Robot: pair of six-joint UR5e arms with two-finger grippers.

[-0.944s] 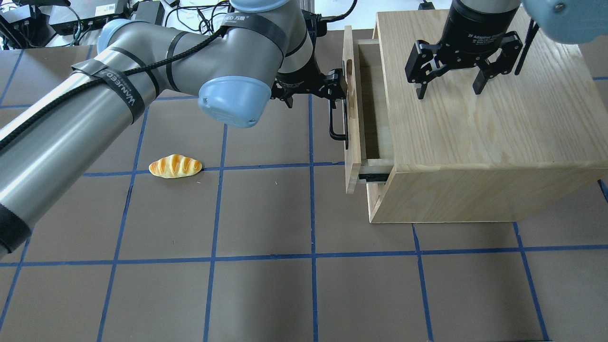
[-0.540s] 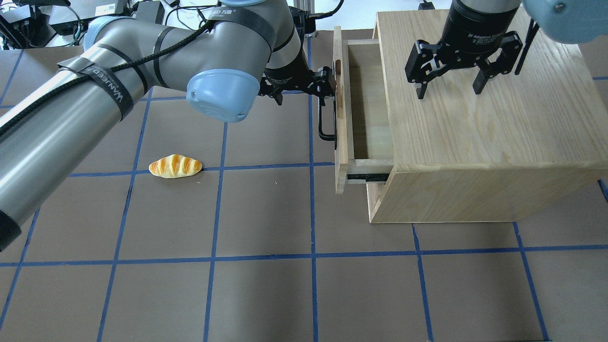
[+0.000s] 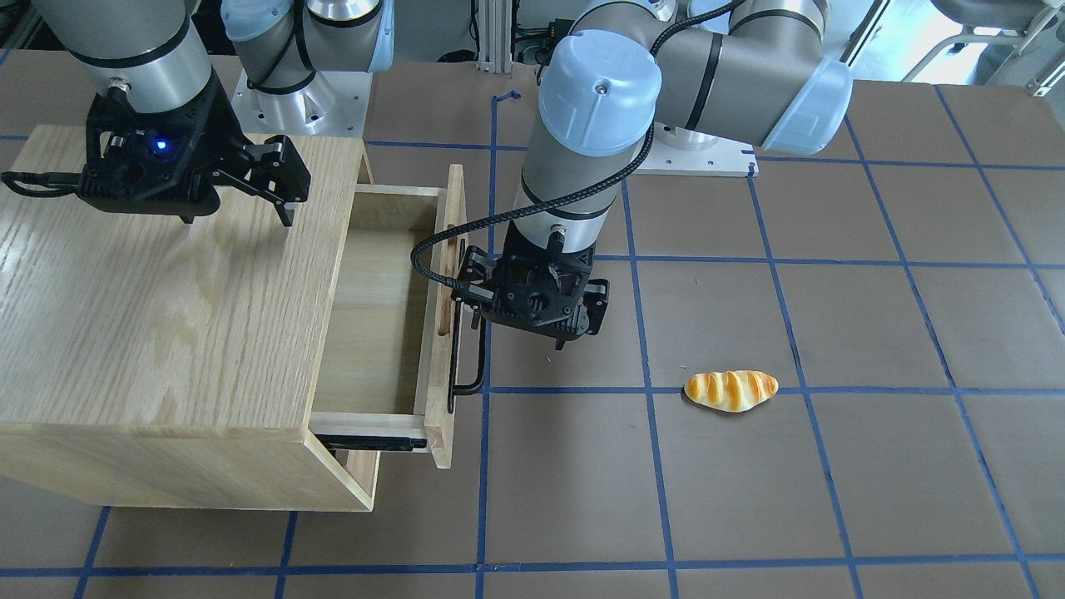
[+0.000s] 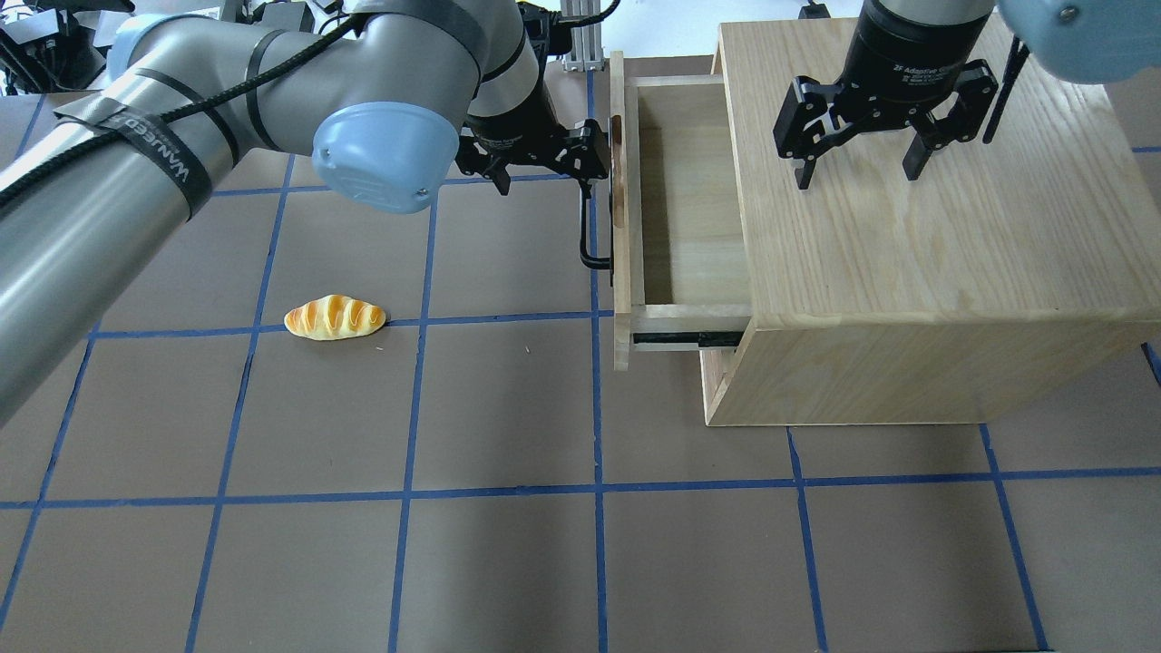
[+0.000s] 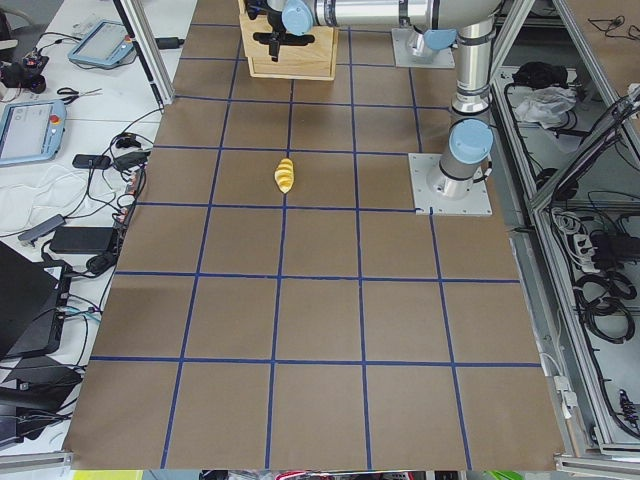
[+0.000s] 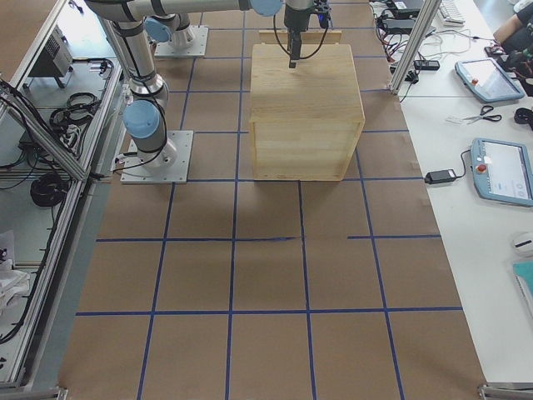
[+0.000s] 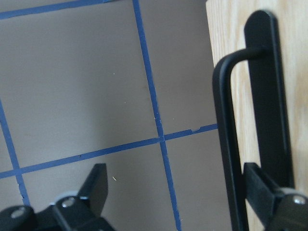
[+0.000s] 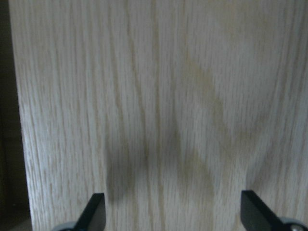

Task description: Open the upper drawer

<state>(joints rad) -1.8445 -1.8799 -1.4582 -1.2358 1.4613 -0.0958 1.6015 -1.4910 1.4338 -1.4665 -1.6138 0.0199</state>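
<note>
The upper drawer (image 4: 689, 199) stands pulled well out of the oak cabinet (image 4: 907, 272), with its pale inside showing; it also shows in the front view (image 3: 374, 316). Its black bar handle (image 4: 588, 245) is on the front panel (image 7: 296, 120). My left gripper (image 4: 544, 181) is open, with one finger (image 7: 262, 187) hooked between the handle (image 7: 226, 120) and the panel and the other finger (image 7: 94, 185) out over the table. My right gripper (image 4: 857, 172) is open and empty just above the cabinet top (image 8: 154, 96).
A toy bread roll (image 4: 335, 317) lies on the brown mat to the left of the drawer, apart from it. The black side rail (image 4: 676, 340) shows under the drawer's near side. Cables and electronics lie beyond the table's far edge.
My left gripper has moved left in the overhead view and drawn the drawer further out of the cabinet. The right gripper and the bread roll have not moved.
</note>
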